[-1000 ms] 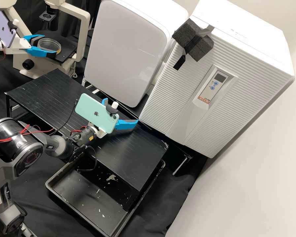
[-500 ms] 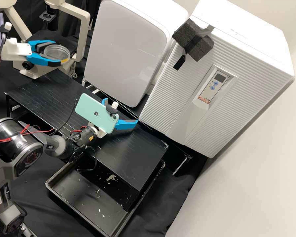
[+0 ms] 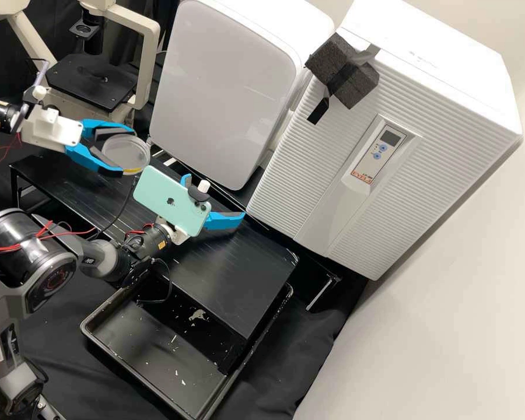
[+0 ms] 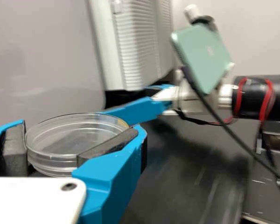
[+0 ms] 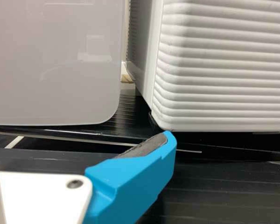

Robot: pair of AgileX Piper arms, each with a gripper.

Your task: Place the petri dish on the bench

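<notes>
In the left wrist view I see the left gripper (image 4: 75,129) clasping the dish (image 4: 51,156) by its sides, about level. I'd bring it down flat, clear of the other arm, and let go only once its base meets the bench (image 4: 177,186).

In the right wrist view, the right gripper (image 5: 79,132) stands spread and empty.

In the high view the dish has swung from the microscope (image 3: 90,84) out over the bench; the right gripper hasn't budged.

- I see orange lettering (image 3: 361,176) on the control panel (image 3: 372,158) of the ribbed white cabinet (image 3: 306,201), to the right.
- I make out a fruit-shaped logo (image 3: 170,201) on the green phone (image 3: 160,189).
- I spot small white lettering (image 3: 90,261) on the right arm (image 3: 106,260), near left.
</notes>
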